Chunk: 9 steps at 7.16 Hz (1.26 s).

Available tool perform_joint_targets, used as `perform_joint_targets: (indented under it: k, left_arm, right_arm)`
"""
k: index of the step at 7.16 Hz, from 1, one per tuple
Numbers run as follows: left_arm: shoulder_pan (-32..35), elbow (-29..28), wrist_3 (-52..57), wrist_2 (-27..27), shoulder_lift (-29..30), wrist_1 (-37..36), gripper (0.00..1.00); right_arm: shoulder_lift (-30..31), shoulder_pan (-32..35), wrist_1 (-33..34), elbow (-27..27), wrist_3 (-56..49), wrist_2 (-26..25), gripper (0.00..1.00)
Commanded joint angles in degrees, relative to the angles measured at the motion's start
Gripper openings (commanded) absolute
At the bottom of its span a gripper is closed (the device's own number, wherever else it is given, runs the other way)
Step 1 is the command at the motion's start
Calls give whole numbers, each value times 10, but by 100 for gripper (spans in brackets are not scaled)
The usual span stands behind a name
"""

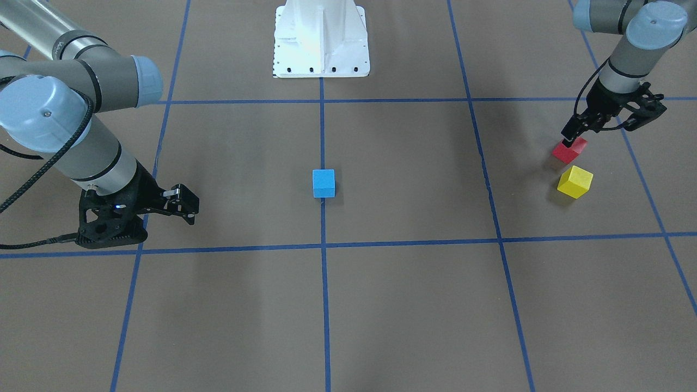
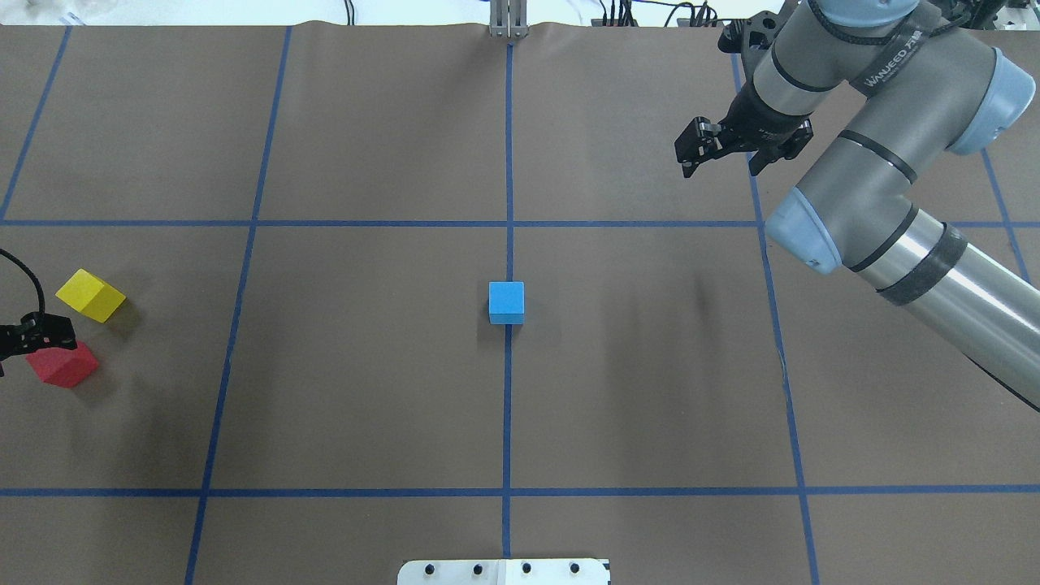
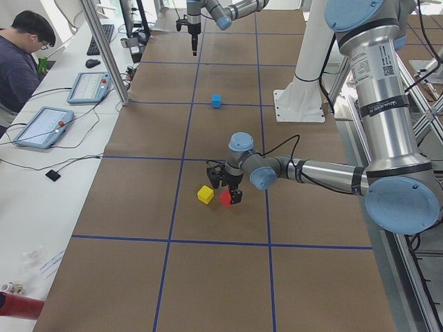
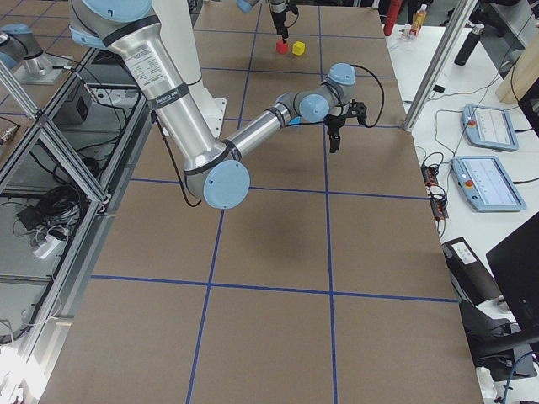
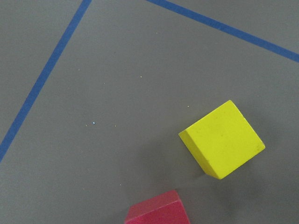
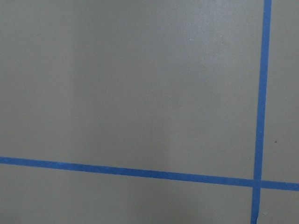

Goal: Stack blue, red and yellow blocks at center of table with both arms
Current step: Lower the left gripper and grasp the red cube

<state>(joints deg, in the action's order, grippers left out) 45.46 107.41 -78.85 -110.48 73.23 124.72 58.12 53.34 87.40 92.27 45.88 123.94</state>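
The left gripper [image 3: 224, 188] hangs with its jaws spread wide, holding nothing. Right under it sits the red block [image 1: 569, 151]. One fingertip [image 1: 568, 139] is at the block's upper edge, but I cannot tell whether it touches. Just beside the red block, a little farther from that gripper, lies the yellow block [image 1: 575, 182], apart from it. Well away, between the two grippers, the blue block [image 2: 506, 302] rests on the table [image 2: 366, 366], on a tape line [image 2: 508, 406]. Farthest off, the right gripper [image 2: 721, 166] hovers with its jaws wide and empty.
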Motion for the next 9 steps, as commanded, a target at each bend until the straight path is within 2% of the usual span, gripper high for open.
perform_joint_targets:
  k: [1, 3, 4, 5, 6, 7, 8, 9]
  left_arm:
    - [-22, -14, -13, 4, 6, 1, 100]
    - [-22, -28, -13, 4, 16, 1, 99]
    - [-22, -34, -11, 16, 17, 3, 93]
    - [-23, -39, -11, 19, 17, 3, 76]
    - [-22, -39, -12, 19, 17, 3, 50]
    - [-22, -37, -12, 19, 17, 3, 6]
    - [-22, -32, -10, 18, 17, 3, 0]
    - [-20, -19, 5, 15, 14, 1, 0]
  right_arm:
    - [1, -1, 0, 0, 0, -1, 99]
    - [2, -1, 0, 1, 0, -2, 99]
    - [2, -2, 0, 2, 1, -3, 99]
    - [2, -2, 0, 3, 1, -3, 99]
    - [2, -2, 0, 4, 2, -3, 99]
    - [2, -2, 0, 4, 2, -3, 99]
    - [2, -2, 0, 5, 2, -2, 99]
    - [2, -2, 0, 5, 1, -2, 99]
